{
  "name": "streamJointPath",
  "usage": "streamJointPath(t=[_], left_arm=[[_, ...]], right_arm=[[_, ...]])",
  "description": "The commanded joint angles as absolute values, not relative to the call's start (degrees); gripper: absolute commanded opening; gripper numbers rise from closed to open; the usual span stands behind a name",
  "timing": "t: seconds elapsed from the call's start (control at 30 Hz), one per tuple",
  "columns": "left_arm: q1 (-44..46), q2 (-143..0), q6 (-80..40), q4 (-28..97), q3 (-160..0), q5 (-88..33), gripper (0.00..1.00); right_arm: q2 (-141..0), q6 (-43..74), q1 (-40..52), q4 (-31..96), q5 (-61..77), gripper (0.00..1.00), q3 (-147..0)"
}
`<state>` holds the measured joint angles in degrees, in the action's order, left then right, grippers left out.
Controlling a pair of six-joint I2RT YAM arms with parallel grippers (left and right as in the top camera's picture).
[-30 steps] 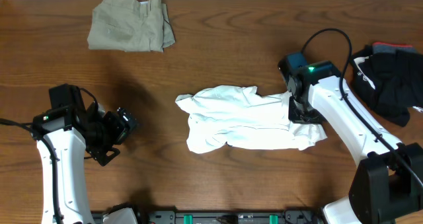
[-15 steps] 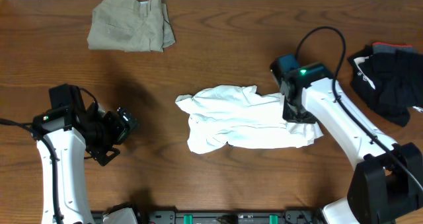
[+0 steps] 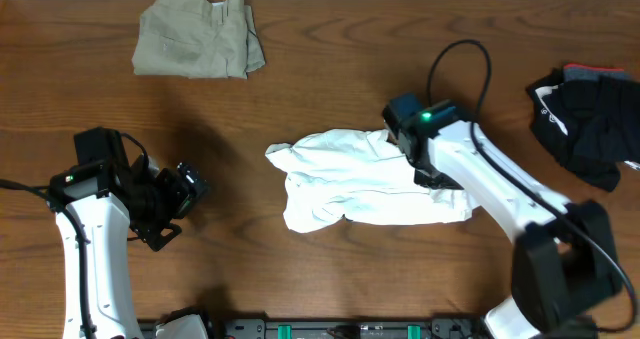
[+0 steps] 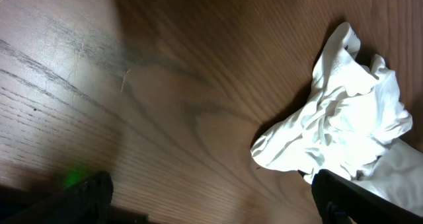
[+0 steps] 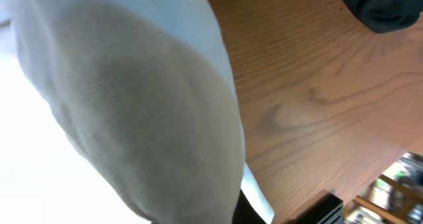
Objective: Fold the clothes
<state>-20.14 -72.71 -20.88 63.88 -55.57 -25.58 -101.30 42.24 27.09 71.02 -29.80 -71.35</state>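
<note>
The white T-shirt (image 3: 340, 179) lies crumpled in the middle of the wooden table (image 3: 350, 89). My right gripper (image 3: 432, 174) is over its right part, shut on a fold of it. In the right wrist view the white cloth (image 5: 119, 105) drapes over the fingers (image 5: 246, 209) and hides them almost fully. My left gripper (image 3: 185, 194) is open and empty, well left of the shirt. The left wrist view shows its spread fingers (image 4: 211, 196) above bare wood, with the shirt (image 4: 344, 125) off to the right. No black print shows on the shirt.
Folded khaki-beige trousers (image 3: 195, 47) lie at the back left. A black bundle (image 3: 590, 124) lies at the right edge of the table and also shows in the right wrist view (image 5: 386, 6). Bare wood lies between the left gripper and the shirt.
My right gripper has moved left, drawing the shirt's right edge in over the rest of the shirt. The left arm has not moved.
</note>
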Motion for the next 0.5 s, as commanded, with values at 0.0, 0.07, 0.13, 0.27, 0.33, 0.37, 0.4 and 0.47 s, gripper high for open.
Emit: streamJointPath(t=[0.0,0.07,0.13,0.27,0.33,0.37,0.4,0.47], left_arm=[[-20.01,-72.62,-19.92,64.03,-54.96,-26.13,0.98],[-20.01,-72.62,-19.9,64.03,-54.96,-26.13,0.98],[-19.99,-72.62,-19.92,64.03,-54.96,-26.13,0.98],[-20.01,-72.62,-19.92,63.99,-54.96,-26.13,0.98],[-19.99,-72.62,-19.92,63.99,-54.96,-26.13,0.98],[-20.01,-72.62,-19.92,64.01,-54.96,-26.13,0.98],[-20.01,-72.62,-19.92,64.01,-54.96,-26.13,0.98],[-20.01,-72.62,-19.92,64.01,-54.96,-26.13,0.98]], right_arm=[[-106.04,45.45,28.12,70.61,-33.3,0.07,-71.4],[-108.33,46.87,28.56,70.52,-33.98,0.06,-71.4],[-110.32,47.44,29.43,70.32,-34.26,0.06,-71.4],[-112.57,48.23,32.03,69.32,-34.15,0.09,-71.4],[-113.03,48.23,33.65,68.51,-34.02,0.13,-71.4],[-113.08,48.23,34.44,68.12,-33.87,0.15,-71.4],[-113.21,48.21,35.27,67.55,-33.54,0.19,-71.4],[-113.27,48.18,36.67,66.41,-31.77,0.31,-71.4]])
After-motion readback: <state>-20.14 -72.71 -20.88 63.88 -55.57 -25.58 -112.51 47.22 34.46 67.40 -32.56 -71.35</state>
